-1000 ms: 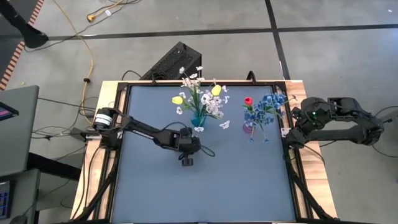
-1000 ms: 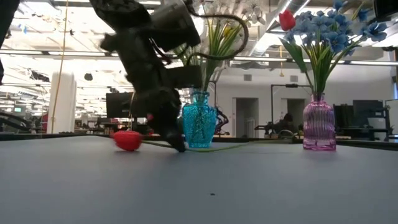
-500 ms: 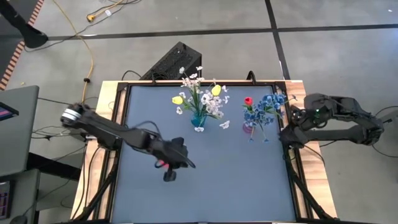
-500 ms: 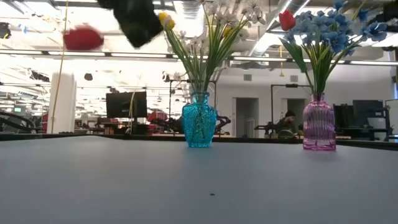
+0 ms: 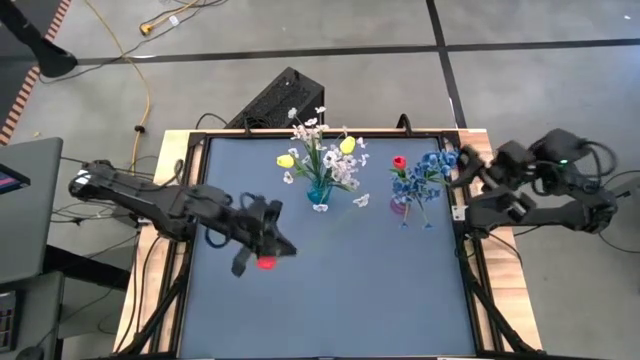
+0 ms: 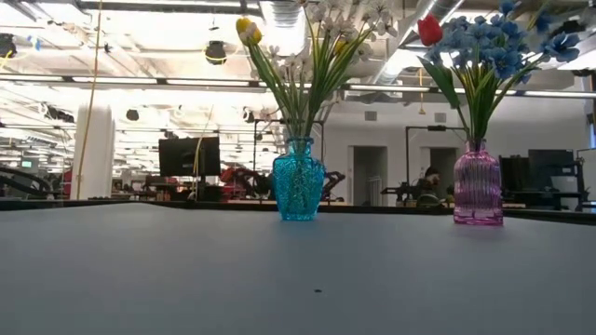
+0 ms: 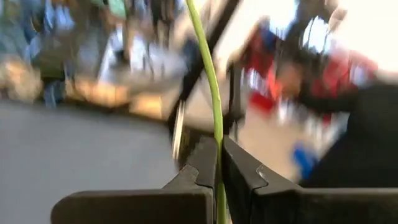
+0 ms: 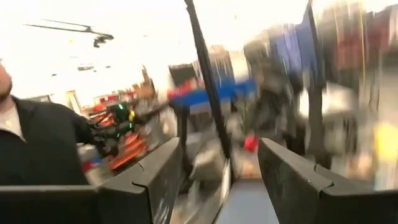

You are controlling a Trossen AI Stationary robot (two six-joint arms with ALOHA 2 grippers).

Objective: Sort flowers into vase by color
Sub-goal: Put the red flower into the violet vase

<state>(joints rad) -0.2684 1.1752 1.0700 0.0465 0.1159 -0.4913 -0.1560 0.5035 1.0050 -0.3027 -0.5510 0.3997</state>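
Left of teal vase (image 5: 319, 192), above table (image 5: 400, 290): we are carrying red flower (image 5: 266, 262), left gripper (image 5: 262, 240) pinching its green stem (image 7: 211, 93). Right gripper (image 5: 470, 170) rising beside pink vase (image 5: 400, 207), jaws spread. Next, in our judgement: carrying bud across, lowering stem into pink vase.

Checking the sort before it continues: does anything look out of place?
No: no blossom lies loose on the table between the two vases. The left claw, shut, holds a red flower aloft.
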